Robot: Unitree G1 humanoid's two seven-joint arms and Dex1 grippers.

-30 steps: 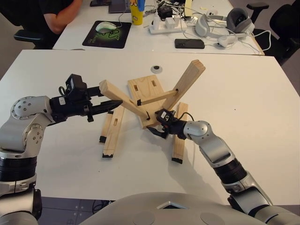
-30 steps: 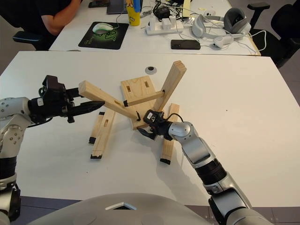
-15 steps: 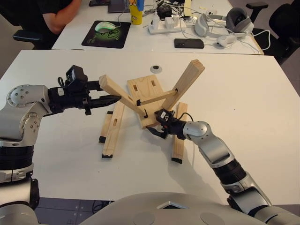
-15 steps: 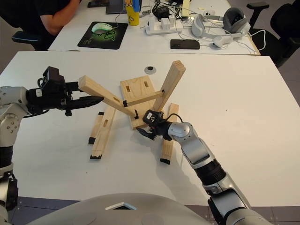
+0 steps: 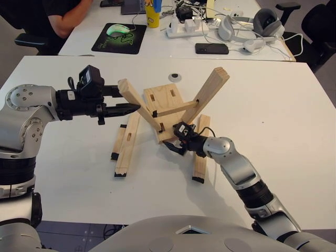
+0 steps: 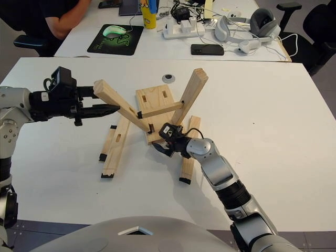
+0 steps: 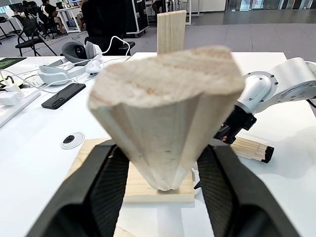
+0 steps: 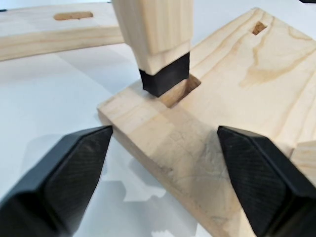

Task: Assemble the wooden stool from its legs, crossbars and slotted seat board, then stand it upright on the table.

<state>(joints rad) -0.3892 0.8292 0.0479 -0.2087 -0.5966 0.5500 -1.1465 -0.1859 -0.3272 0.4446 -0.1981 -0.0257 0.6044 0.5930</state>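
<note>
A wooden board (image 5: 161,102) lies flat in the middle of the white table (image 5: 273,121). It has slots cut in it.

The left claw (image 5: 130,98) is up above the table, to the left of the board. It pinches the top end of a leg (image 5: 144,109), one finger on each side. The leg slants down toward the near corner of the board. Its black tip (image 8: 165,74) sits right at a slot (image 8: 183,88) there. I cannot tell how far in it goes.

A second leg (image 5: 207,97) slants up the other way, to the right. A thin crossbar (image 5: 176,109) sticks out from it, its other end still free, and the two legs make a V over the board.

The right claw (image 8: 164,131) is low, at the near corner of the board. Its fingers are spread wide, one on each side of the corner, and they grip nothing. I cannot tell if they touch the wood.

Two loose sticks (image 5: 127,142) lie flat side by side on the table, just left of the board. One more stick (image 5: 199,163) lies on the right, partly under the right arm.
</note>
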